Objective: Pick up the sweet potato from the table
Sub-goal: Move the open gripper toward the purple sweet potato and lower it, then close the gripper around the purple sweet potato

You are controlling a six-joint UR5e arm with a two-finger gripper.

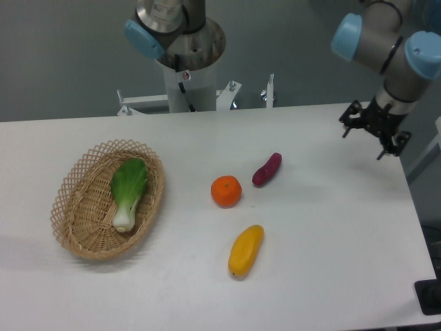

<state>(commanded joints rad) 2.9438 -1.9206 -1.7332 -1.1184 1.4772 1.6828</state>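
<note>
The sweet potato [267,169] is a small dark reddish-purple tuber lying on the white table [324,227], just right of the round orange [226,191]. My gripper [369,139] hangs above the table's far right corner, well to the right of the sweet potato and apart from it. Its black fingers are spread and hold nothing.
A yellow-orange oblong fruit [246,250] lies in front of the orange. A woven wicker basket [81,227] at the left holds a green bok choy [128,192]. The arm's base [186,76] stands at the table's back edge. The table's right edge is near the gripper.
</note>
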